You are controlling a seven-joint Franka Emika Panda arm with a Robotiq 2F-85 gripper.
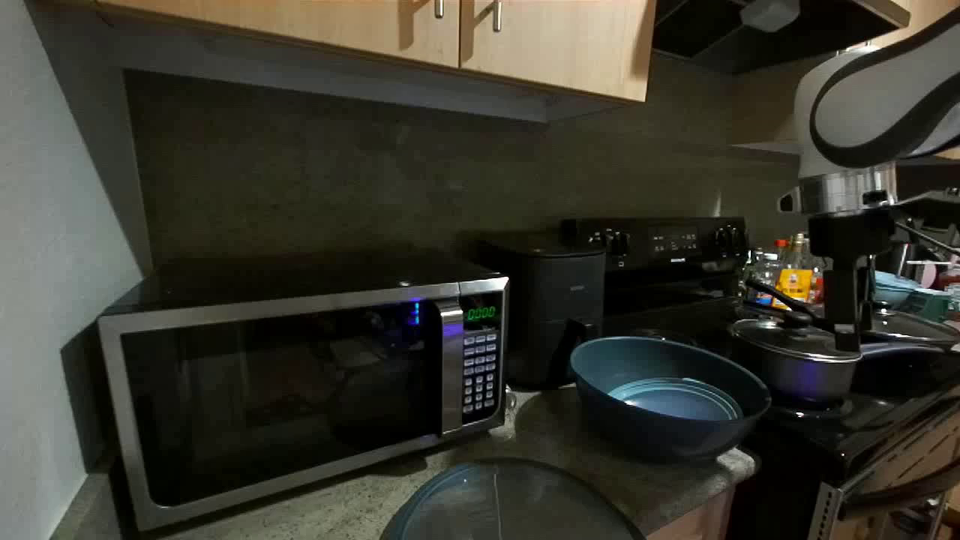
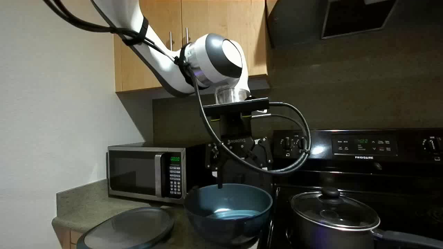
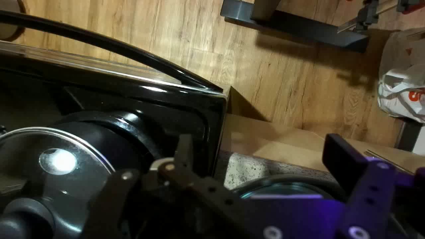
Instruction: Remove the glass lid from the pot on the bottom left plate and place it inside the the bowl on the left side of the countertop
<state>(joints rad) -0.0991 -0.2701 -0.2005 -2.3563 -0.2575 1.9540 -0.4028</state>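
Grey disc (image 1: 514, 506) lay near the bowl (image 1: 656, 435).
The end effector (image 3: 260, 149) stood wide; the lid (image 2: 337, 212) sat on the pot (image 2: 332, 239).

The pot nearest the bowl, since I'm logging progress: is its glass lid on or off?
On: in both exterior views the glass lid covers the pot, dark knob uppermost.

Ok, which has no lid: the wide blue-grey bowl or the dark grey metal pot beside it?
The wide blue-grey bowl on the speckled counter: its mouth is open; the pot wears a clear glass lid.
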